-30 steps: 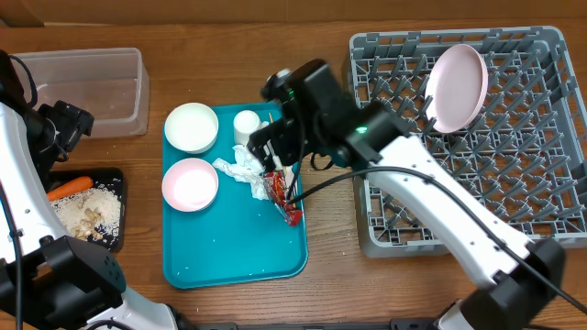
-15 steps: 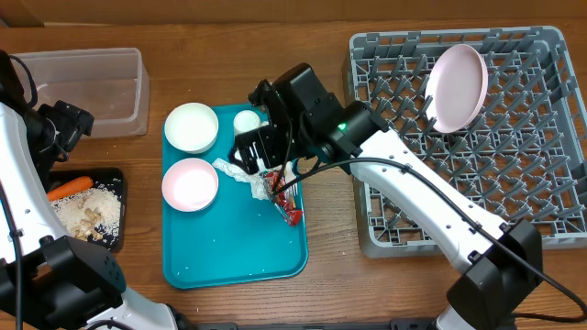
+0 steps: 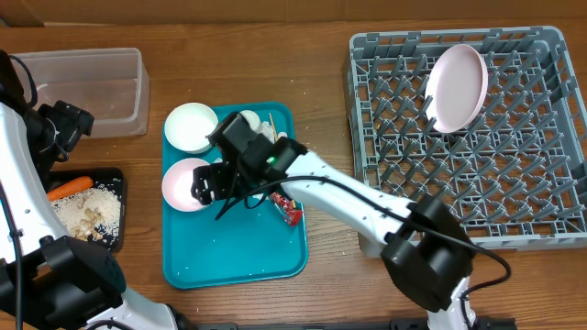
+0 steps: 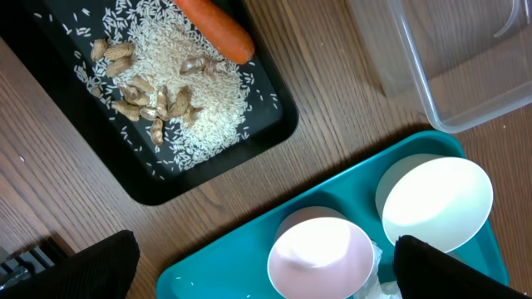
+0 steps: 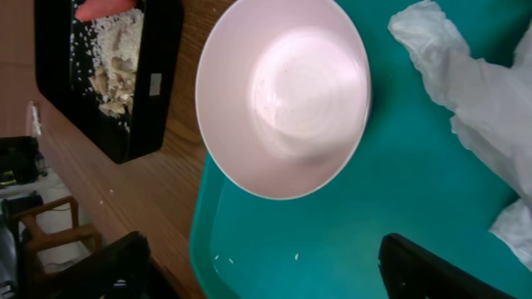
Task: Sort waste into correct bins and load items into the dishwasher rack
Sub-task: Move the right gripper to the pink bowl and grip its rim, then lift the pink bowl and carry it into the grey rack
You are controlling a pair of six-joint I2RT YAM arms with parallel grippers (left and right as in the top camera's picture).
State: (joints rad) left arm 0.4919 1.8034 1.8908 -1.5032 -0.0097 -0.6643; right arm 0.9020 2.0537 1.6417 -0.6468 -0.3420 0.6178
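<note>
Rack (image 3: 514, 183) on the desk's (image 3: 142, 229) right half, plate (image 3: 456, 87) upright inside. Tub (image 3: 101, 92) at far-left corner. Serving tray (image 3: 234, 247) mid-desk holds two bowls (image 3: 191, 126).

A brown wooden table (image 3: 335, 284) fills nearly all of the overhead view, its grain running left to right in long streaks. The finish is matte. Light falls evenly from above, and shadows on the wood are soft and short. In the left wrist view the same table (image 4: 332, 100) shows fine dark grain lines and a slightly reddish tone. In the right wrist view the table (image 5: 125, 199) ends at a straight edge. Beyond it lies a pale floor (image 5: 51, 195), on which stands a wooden chair (image 5: 37, 228). Above the chair is a dark, blurred shape (image 5: 17, 158) that cannot be made out.
</note>
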